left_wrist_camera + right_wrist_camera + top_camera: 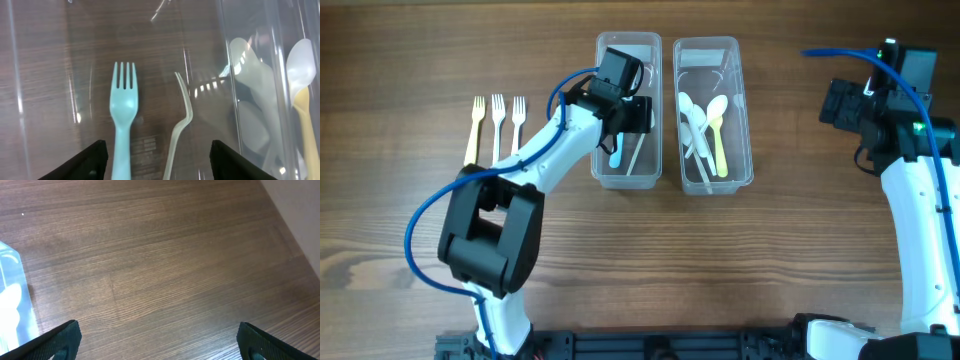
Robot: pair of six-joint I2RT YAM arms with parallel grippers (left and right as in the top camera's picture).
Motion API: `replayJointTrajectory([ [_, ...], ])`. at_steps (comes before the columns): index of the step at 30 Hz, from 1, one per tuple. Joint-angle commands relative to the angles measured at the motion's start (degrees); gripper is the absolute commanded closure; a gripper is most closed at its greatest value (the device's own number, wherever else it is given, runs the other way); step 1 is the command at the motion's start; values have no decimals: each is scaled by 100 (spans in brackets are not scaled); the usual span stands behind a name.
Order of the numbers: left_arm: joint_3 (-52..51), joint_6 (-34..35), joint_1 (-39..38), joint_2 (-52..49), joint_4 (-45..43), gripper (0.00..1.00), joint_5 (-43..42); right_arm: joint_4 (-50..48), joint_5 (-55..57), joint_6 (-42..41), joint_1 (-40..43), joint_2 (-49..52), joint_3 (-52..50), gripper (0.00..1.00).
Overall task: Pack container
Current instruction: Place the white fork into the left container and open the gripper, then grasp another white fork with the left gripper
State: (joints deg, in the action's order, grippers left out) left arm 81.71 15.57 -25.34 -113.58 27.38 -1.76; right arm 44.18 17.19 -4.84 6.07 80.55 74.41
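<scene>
Two clear plastic containers stand side by side at the back of the table. The left container (627, 50) holds a light blue fork (123, 107) and a pale fork (181, 120) lying on its side. The right container (732, 60) holds several spoons (703, 125), white and yellow. My left gripper (159, 160) is open above the left container, with both forks lying between its fingers, untouched. My right gripper (157, 340) is open and empty over bare wood at the far right (845, 105). Three forks (497, 115) lie on the table to the left.
The three loose forks are one yellow (477, 120) and two white. A corner of the right container (12, 295) shows at the left edge of the right wrist view. A blue cable runs along each arm.
</scene>
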Motion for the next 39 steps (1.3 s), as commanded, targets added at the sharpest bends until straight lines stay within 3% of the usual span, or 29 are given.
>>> replayJointTrajectory([
  [1, 160, -13, 216, 654, 162, 32, 297, -2, 76, 31, -9, -15, 59, 0],
  [13, 160, -431, 922, 1930, 1342, 39, 1541, -2, 79, 28, -9, -15, 59, 0],
  [16, 140, -619, 1154, 1871, 1602, 48, 1534, -2, 76, 28, -9, -13, 59, 0],
  [22, -50, -616, 1611, 1615, 1622, 53, 1532, -2, 76, 28, -9, -15, 59, 0],
  [30, -127, -649, 2238, 1167, 1622, 53, 1185, -2, 76, 28, -9, -15, 59, 0],
  [39, -409, -1248, 2793, 378, 1231, 50, 411, -2, 76, 28, -9, -15, 59, 0],
])
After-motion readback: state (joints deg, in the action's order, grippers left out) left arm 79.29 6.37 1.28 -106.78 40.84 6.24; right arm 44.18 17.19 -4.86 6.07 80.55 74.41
